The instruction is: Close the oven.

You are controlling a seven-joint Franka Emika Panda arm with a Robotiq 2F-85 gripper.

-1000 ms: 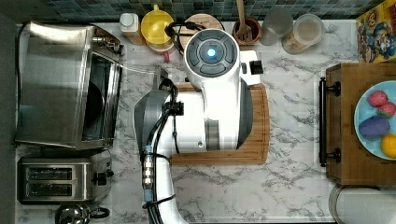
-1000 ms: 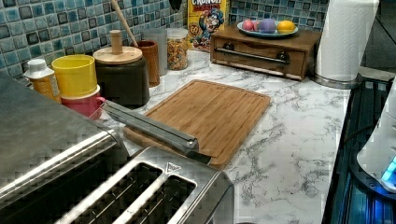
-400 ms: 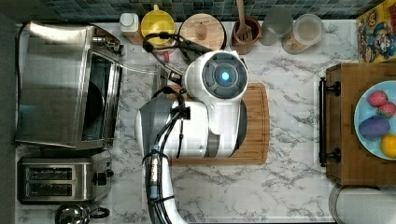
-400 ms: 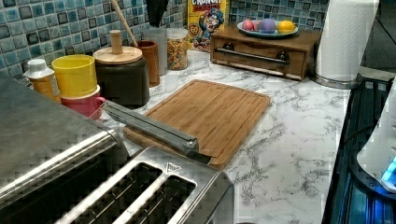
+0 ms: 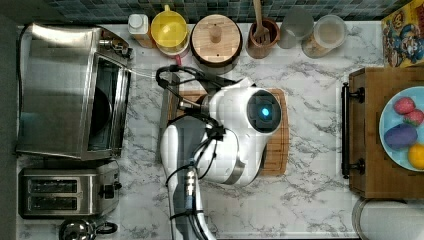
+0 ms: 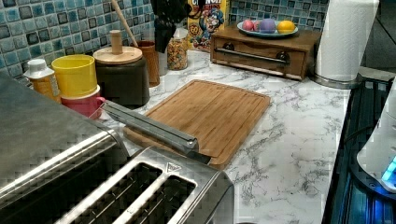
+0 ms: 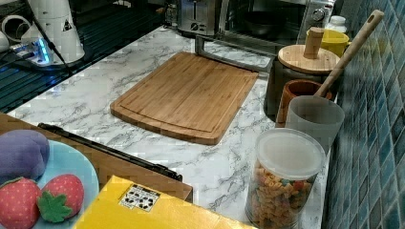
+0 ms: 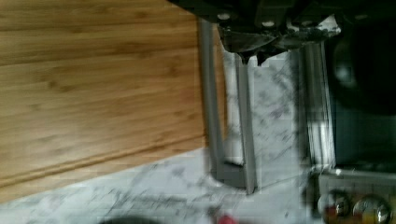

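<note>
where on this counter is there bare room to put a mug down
Bare marble lies between the cutting board and the wooden drawer box, and along the front edge by the arm's base. The board is bare too. Crowded: the back row of jars and around the oven's open door handle.

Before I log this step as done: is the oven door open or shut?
Open. The oven has its door folded down flat, bar handle over the cutting board, dark interior exposed.
</note>
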